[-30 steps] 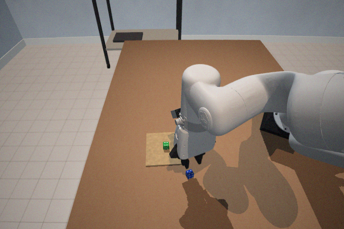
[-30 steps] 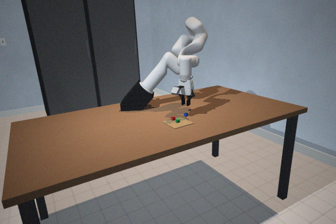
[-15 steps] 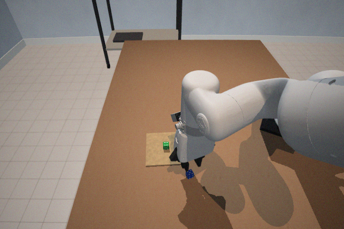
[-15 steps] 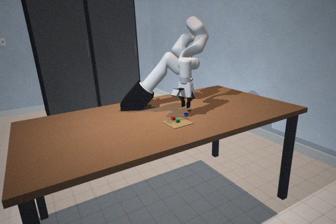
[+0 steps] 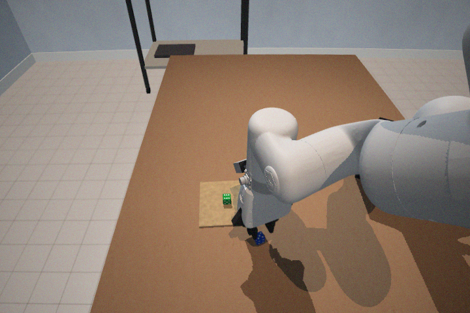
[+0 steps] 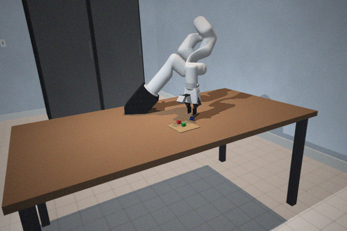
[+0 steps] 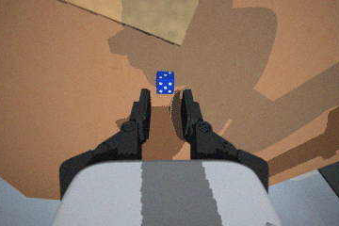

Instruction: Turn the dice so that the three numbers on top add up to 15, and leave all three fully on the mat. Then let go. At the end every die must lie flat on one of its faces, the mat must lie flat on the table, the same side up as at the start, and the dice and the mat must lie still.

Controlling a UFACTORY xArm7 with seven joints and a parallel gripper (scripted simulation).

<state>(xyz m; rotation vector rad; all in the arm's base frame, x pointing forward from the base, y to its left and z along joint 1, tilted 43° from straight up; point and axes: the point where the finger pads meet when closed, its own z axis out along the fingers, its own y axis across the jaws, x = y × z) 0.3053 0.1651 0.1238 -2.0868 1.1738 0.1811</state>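
A brown surface (image 5: 191,110) (image 6: 84,144) (image 7: 45,71) stands on a tiled floor (image 5: 50,147) (image 6: 250,152); red (image 6: 178,121) and green dice (image 5: 226,199) (image 6: 183,124) sit on a tan mat (image 5: 210,214) (image 6: 181,130) (image 7: 172,28), the blue die (image 5: 260,238) (image 6: 192,118) (image 7: 165,83) off it, below a partly open, empty end effector (image 5: 261,233) (image 6: 191,112) (image 7: 166,100).
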